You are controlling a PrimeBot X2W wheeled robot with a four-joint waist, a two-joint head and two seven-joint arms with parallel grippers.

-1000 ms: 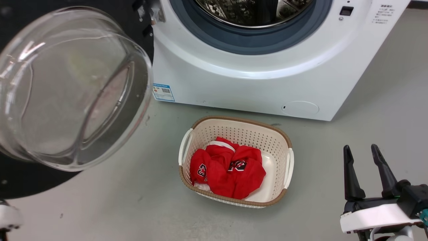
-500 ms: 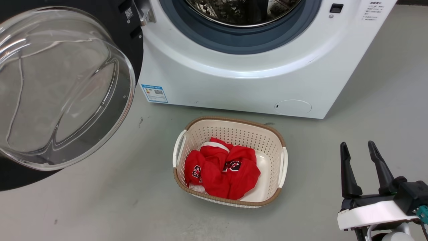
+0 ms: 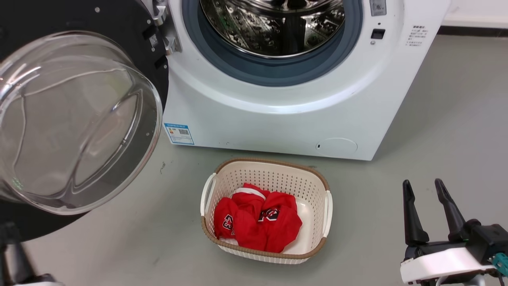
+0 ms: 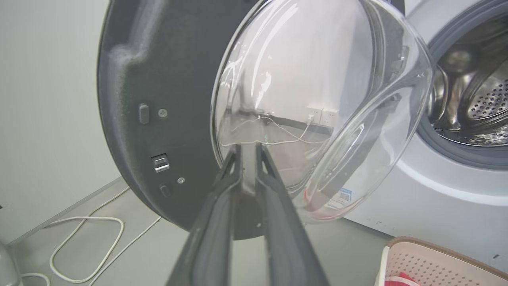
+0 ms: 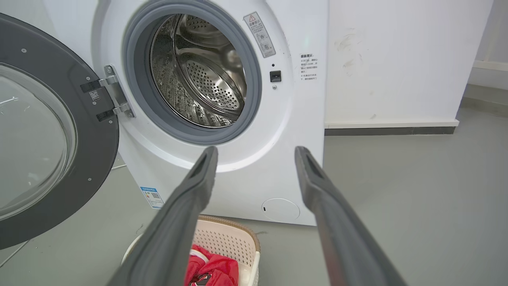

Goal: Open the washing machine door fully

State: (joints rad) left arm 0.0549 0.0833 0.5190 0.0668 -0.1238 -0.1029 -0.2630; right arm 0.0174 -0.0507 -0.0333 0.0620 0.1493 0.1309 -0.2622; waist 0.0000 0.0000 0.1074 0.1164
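**A:** Door, where is it?

**B:** The door is swung wide at the upper left of the head frame, glass bulge toward the camera. It hangs on its hinge at the left edge of the washer. The drum is fully exposed at top centre.

**A:** What changed in the last second?

**B:** Mostly the camera. The whole head picture slid down-frame and more drum shows at the top, so the head tipped up and the things didn't move. Against the washer, the door's angle looks the same as half a second ago.

**A:** Grippers?

**B:** The left gripper has its fingers nearly pressed together with a thin slit between, pinching nothing. Its tips sit at the lower rim of the glass bulge, mid-frame in the left wrist view; can't tell if they touch. A dark bit, likely that gripper, is newly at the lower left of the head frame. The right gripper is spread and empty at the lower right, well apart from the door.

**A:** Meaning for the task?

**B:** My read is the door is open or nearly so, with at most a last outward nudge left. The basket with red clothes sits lower centre, clear of the door.
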